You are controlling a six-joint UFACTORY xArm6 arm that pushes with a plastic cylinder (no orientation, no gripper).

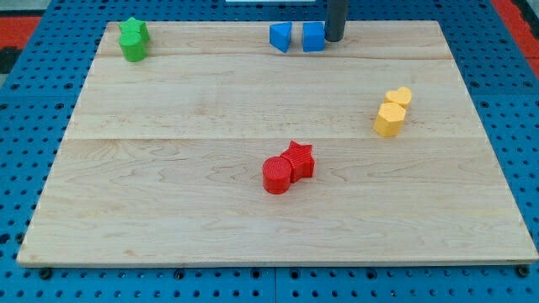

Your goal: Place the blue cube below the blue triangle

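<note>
The blue cube (313, 37) sits near the view's top edge of the wooden board, a little right of centre. The blue triangle (280, 37) lies just to its left, almost touching it. My tip (334, 39) stands right against the cube's right side, at the same height in the view.
Two green blocks (133, 39) sit together at the top left. Two yellow blocks (392, 111) sit together at the right. A red cylinder (276, 175) and a red star (299, 159) touch each other below centre. The board's top edge (379, 23) runs just above the tip.
</note>
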